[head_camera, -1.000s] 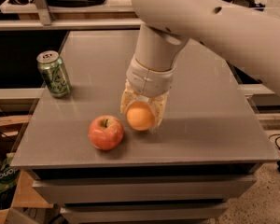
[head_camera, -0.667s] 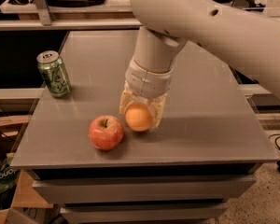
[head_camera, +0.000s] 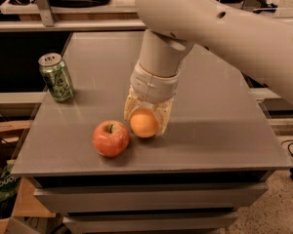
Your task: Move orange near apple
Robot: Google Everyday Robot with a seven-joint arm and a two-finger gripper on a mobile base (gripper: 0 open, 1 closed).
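The orange (head_camera: 143, 123) is a small round plain fruit between the translucent fingers of my gripper (head_camera: 145, 121), low over the grey table (head_camera: 210, 130). The apple (head_camera: 110, 138), red-pink with a dark stem, rests on the table just left of the orange, almost touching it. My gripper comes down from above on a thick white arm and is opening around the orange. Whether the orange touches the table surface I cannot tell.
A green drink can (head_camera: 56, 77) stands upright at the table's left edge. The table's front edge runs just below the apple. Shelving and dark equipment stand behind the table; boxes sit on the floor at the left.
My gripper with the orange has shifted slightly left and lower, bringing the orange closer to the apple. The apple and the can have not moved.
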